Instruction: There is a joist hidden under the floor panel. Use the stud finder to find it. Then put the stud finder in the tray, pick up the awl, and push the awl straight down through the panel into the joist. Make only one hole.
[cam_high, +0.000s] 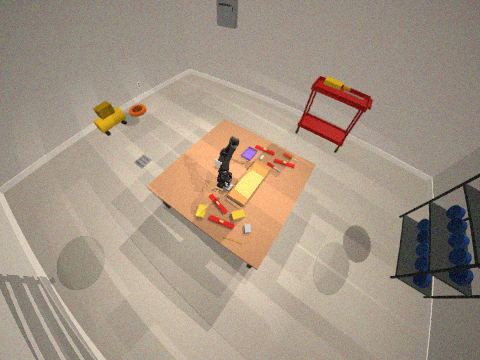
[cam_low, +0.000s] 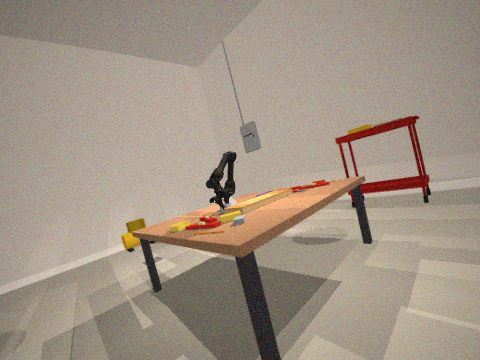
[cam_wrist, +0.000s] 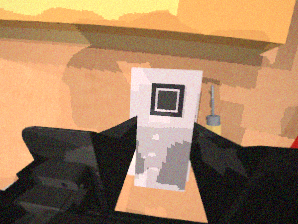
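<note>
1. Black fingers of the gripper stand partly closed, pressed against both long sides of the flat white rectangular stud finder, holding it.
2. That stud finder has a dark square with a pale outline at one end and is down at the table, between the fingertips.
3. Just beside it lies the slim awl, with a grey metal shank, a grey collar and a yellow handle; a fingertip partly covers the handle.
4. Near them runs the long, raised floor panel, yellow along its middle with orange-tan ends; the stud finder is apart from it.
5. Around the gripper's end of the brown wooden table lie two red bars, two yellow blocks and a small pale grey block.
6. Beyond the panel's other end, the shallow purple tray sits well apart from the stud finder.
7. Farthest off, a red two-shelf metal cart stands on the floor.
</note>
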